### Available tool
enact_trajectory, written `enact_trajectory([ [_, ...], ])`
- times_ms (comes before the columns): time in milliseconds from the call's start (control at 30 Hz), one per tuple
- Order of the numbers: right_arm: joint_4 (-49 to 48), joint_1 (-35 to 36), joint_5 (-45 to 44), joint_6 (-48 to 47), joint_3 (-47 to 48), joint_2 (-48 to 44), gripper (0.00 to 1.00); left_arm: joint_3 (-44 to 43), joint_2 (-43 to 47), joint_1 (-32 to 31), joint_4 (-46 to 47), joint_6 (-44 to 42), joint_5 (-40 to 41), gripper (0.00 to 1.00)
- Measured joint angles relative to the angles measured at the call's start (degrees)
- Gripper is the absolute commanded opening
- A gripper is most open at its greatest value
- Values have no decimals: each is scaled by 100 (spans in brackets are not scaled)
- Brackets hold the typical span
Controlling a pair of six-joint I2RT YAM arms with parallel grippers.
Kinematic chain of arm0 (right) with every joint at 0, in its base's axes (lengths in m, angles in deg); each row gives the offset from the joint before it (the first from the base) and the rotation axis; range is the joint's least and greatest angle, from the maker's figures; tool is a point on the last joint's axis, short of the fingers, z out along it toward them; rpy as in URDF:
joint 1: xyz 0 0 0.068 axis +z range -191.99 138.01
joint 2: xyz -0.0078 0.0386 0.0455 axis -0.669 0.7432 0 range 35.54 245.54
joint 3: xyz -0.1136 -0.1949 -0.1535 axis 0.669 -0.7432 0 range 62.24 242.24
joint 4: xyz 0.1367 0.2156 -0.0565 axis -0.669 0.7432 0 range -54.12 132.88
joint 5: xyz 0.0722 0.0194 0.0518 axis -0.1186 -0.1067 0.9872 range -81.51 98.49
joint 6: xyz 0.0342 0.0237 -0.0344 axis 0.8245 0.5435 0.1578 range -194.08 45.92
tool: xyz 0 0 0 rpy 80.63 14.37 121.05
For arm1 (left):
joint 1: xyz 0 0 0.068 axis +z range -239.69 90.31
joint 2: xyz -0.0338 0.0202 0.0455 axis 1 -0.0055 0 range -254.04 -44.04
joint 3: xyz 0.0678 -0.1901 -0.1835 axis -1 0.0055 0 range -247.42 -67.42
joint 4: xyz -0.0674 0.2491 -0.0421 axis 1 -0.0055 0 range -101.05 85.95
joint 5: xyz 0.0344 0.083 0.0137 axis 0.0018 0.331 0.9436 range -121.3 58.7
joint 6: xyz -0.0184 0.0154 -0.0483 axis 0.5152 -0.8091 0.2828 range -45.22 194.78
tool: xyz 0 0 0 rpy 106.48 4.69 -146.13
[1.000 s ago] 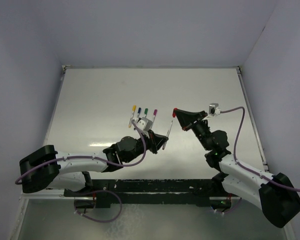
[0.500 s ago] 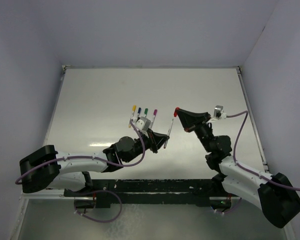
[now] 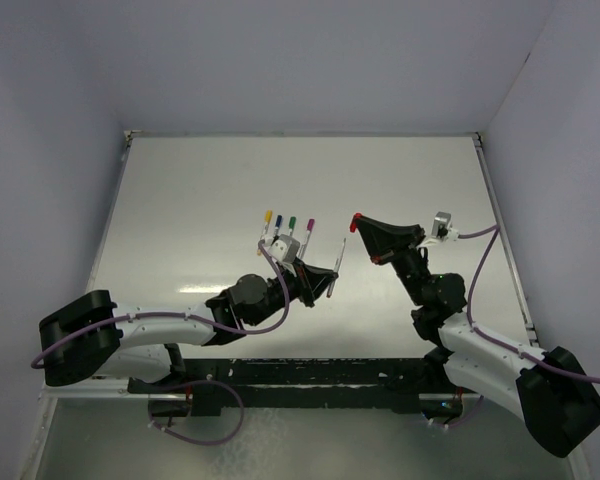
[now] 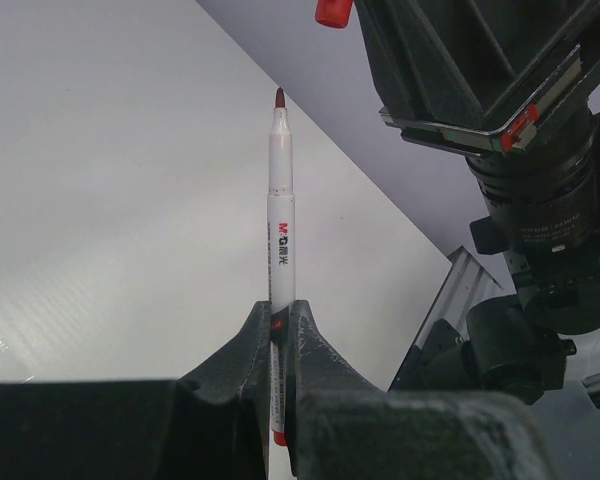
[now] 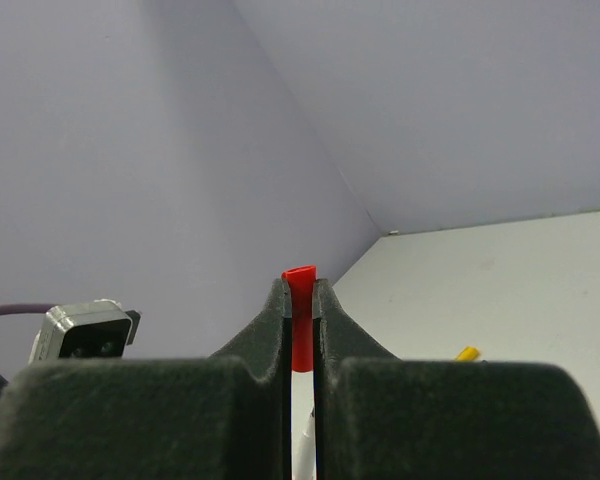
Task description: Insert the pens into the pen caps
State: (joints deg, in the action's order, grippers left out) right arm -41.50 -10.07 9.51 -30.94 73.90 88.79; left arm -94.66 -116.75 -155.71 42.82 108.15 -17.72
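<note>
Pinching a red-tipped pen (image 4: 280, 220) near its lower end (tip bare), the left gripper (image 4: 281, 318) holds it above the table (image 3: 180, 200). The right gripper (image 5: 300, 298) is closed tight on the red cap (image 5: 300, 335), near the pen's tip, not touching.

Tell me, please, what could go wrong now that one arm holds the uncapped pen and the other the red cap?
The red cap in the right gripper sits off to the side of the pen tip; pushing now may miss, and ink could smear the cap's rim.
The left gripper pinches the pen near its rear end, so it might pivot or slide under pressure.
Four other pens lie close by the left wrist; a swing could scatter them.
</note>
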Motion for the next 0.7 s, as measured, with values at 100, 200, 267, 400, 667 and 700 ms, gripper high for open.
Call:
enact_trajectory([
  [100,-17,0,0,2,0,0,0,0,0,2,28,0,0,0],
  [200,-31,0,0,24,-2,0,0,0,0,2,39,0,2,0],
  [267,-81,0,0,50,-7,4,0,2,0,0,74,0,0,0],
  [400,-201,0,0,98,-28,81,0,2,-7,2,173,-7,-33,0],
  [667,-310,0,4,203,-44,345,0,0,-101,2,243,-116,-232,0],
  [700,-321,0,7,221,-44,378,0,2,-107,2,245,-133,-249,0],
])
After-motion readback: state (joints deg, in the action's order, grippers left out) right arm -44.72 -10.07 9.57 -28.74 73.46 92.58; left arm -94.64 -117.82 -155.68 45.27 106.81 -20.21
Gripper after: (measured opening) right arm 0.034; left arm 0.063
